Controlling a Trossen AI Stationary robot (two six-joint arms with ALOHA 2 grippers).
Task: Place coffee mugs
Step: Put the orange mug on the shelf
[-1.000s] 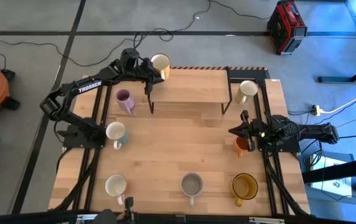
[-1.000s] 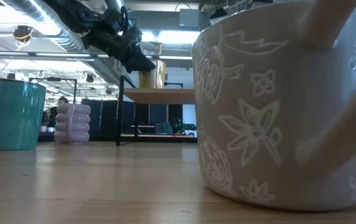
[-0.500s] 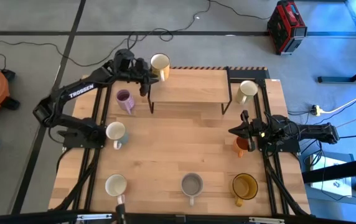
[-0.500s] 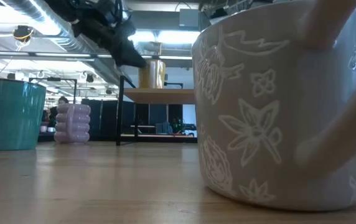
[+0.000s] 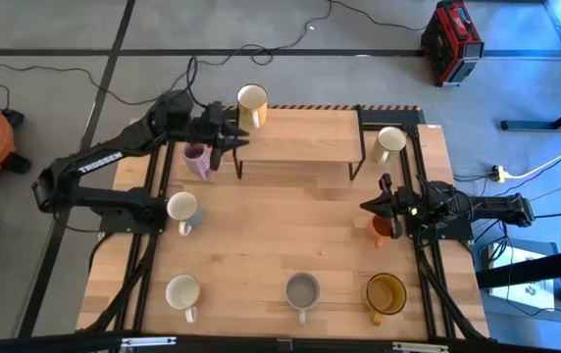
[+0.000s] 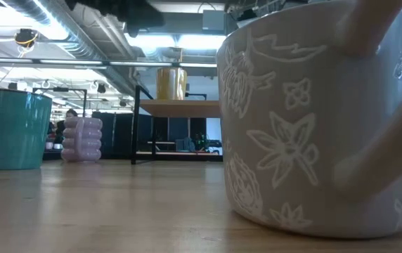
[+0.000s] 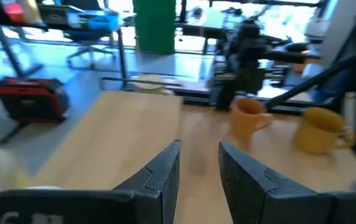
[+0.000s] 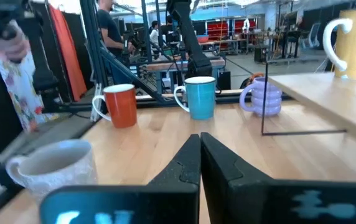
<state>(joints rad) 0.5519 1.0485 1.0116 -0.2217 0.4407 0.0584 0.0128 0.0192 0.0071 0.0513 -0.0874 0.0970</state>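
The left gripper [image 5: 233,136] is hanging with its fingers [image 7: 165,171] parted and nothing between them, just off the left end of the raised wooden shelf [image 5: 300,137], above the shelf's front left leg. A cream mug [image 5: 252,101] is standing upright on the shelf's back left corner, just beyond the gripper and apart from it; in the low view this same mug [image 6: 171,83] is showing as a yellowish cylinder on top of the shelf [image 6: 180,107]. A lilac mug [image 5: 197,157] is sitting on the table [image 5: 280,235] just left of the shelf, partly under the left arm. Further forward from the shelf's left end, a white mug [image 5: 182,209] with a teal outside is standing near the table's left edge.

The right gripper [image 5: 370,206] is resting with its fingers pressed together on nothing, in front of the shelf's right end, near the table's right edge. An orange mug [image 5: 382,228] is sitting just beside that gripper, partly under the arm. Another cream mug [image 5: 389,143] is standing just right of the shelf's right end.

Along the table edge farthest from the shelf, three mugs are standing in a row: an orange-red mug with a white inside [image 5: 182,292] at the left, a grey mug [image 5: 302,290] in the middle and an amber mug [image 5: 385,293] at the right. In the low view a patterned pale mug [image 6: 320,119] is filling the right side.
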